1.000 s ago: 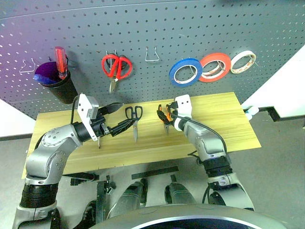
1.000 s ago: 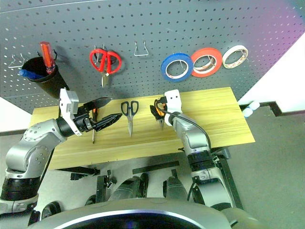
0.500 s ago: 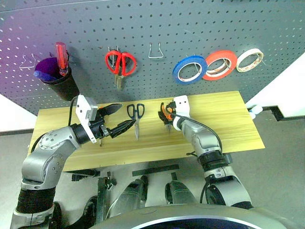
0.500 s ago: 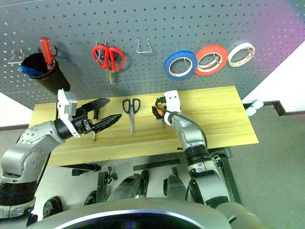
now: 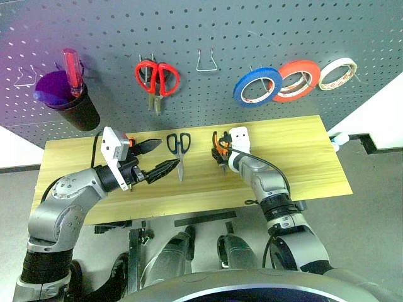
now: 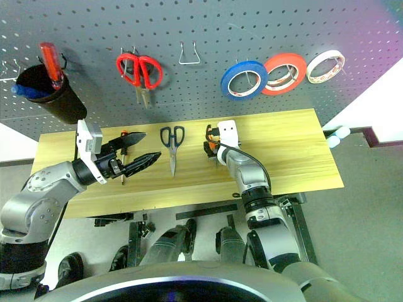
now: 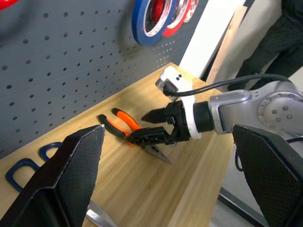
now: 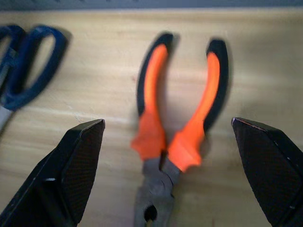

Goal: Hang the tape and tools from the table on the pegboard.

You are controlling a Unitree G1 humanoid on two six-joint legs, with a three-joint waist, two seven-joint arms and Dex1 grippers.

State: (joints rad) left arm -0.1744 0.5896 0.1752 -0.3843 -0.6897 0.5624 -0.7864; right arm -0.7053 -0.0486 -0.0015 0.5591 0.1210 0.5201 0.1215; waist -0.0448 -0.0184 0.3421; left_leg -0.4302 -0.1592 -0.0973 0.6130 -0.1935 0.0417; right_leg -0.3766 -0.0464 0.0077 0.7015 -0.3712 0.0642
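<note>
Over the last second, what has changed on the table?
The right gripper has come down over the pliers, fingers open on either side, nothing gripped yet. The left gripper stays open above the table; scissors and hung blue tape unchanged.

The dark-handled scissors [image 5: 178, 147] lie left of the orange-and-black-handled pliers [image 5: 218, 148] (both near the back edge) on the light wood tabletop [image 5: 302, 170].

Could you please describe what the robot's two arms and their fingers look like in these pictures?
Both arms are rounded silver-grey metal shells with black bands at the joints. A black cable loops outside each forearm. Each wrist carries a white boxy camera block above a black collar. The left gripper and right gripper each have two black, wedge-shaped fingers tapering to points, with a finely textured, carbon-like surface.
</note>
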